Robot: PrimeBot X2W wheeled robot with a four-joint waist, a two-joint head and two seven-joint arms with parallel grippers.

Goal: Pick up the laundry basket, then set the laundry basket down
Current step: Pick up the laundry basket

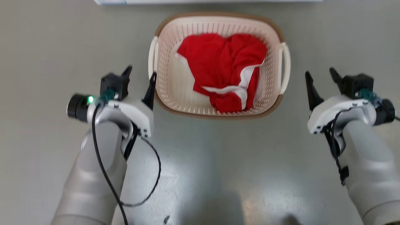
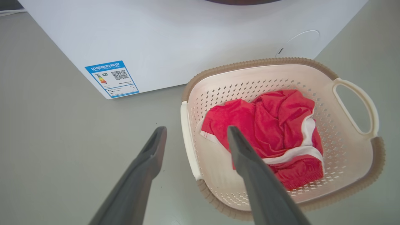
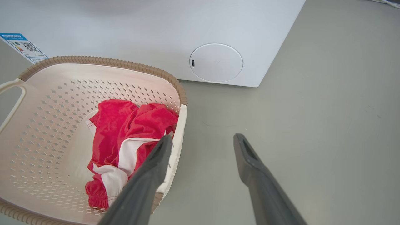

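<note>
The laundry basket (image 1: pixel 218 115) sits mouth-up on the floor, a red garment (image 1: pixel 225 62) inside, near the white washing machine (image 2: pixel 187 37) on its far side. Its long axis runs left to right, with a loop handle at each end. The left end effector (image 1: pixel 140 73) and right end effector (image 1: pixel 320 72) flank it, both released and empty. This looks like the reach-in before lifting; next, each must close on its handle.

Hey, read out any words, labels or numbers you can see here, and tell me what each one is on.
"中国能效标识": header of the blue label stuck on the white appliance.
Small line under that header, the QR code and the fine print below: too small to read.
The laundry basket and the red garment carry no readable text.
</note>
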